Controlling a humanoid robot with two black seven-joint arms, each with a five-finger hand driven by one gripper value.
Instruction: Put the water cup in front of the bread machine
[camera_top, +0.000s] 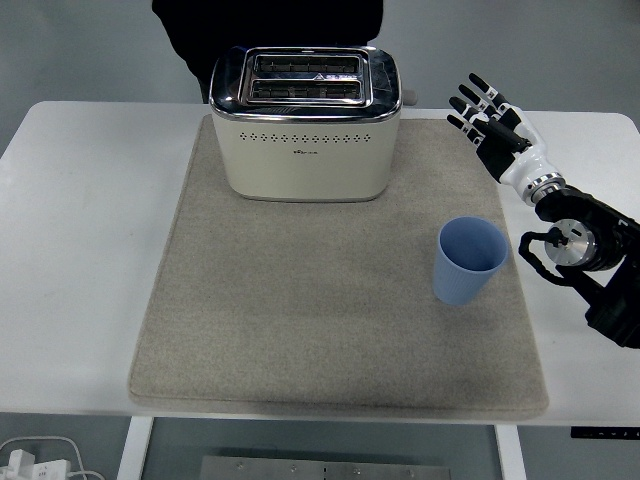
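Head view: blue cup (471, 261) near mat's (300, 340) right edge.

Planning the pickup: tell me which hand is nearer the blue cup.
Right. The right hand is raised with fingers spread, behind and to the right of the blue cup. The left hand is out of view.

toaster (306, 125) on mat (300, 330), rear-centre — cup (470, 260) on mat, front-right of toaster

Upright blue cup (471, 260) right of toaster (306, 122)
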